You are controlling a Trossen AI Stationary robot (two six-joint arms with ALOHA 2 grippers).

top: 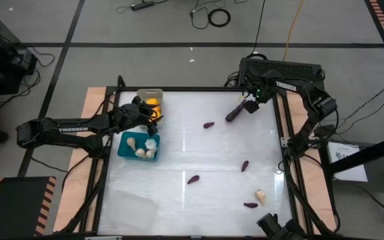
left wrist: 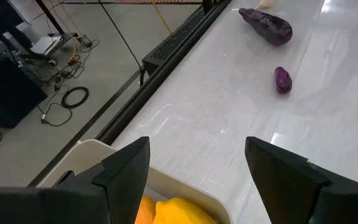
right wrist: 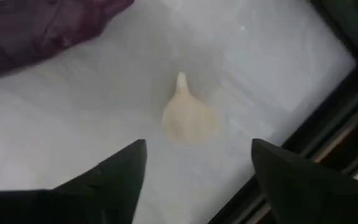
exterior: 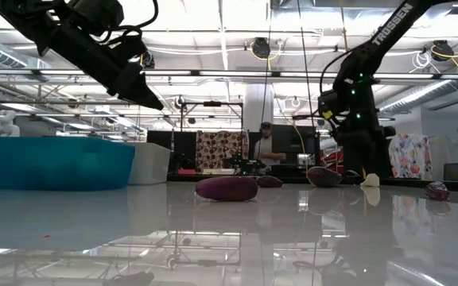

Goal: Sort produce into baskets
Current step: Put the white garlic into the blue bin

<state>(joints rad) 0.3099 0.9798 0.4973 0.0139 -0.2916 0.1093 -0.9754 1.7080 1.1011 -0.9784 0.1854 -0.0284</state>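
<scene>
Right gripper (right wrist: 194,168): jaws apart, empty, poised above a cream garlic bulb (right wrist: 189,117) lying beside the large eggplant (top: 235,111), at the table's far right corner. The bulb sits between and just ahead of the fingertips, its pointed tip facing away from them.

Left gripper (left wrist: 194,171): jaws apart, empty, over the light grey basket (top: 149,95) holding yellow-orange fruit (top: 152,103).

Nearer arm to the bulb: right.

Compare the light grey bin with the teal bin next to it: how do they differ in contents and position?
The light grey bin holds yellow-orange fruits; the teal bin holds pale garlic bulbs. The grey one sits nearer the table's far edge, the teal one closer in. The left gripper hovers over the grey bin, not the teal. Both are small, rectangular and open-topped.
</scene>
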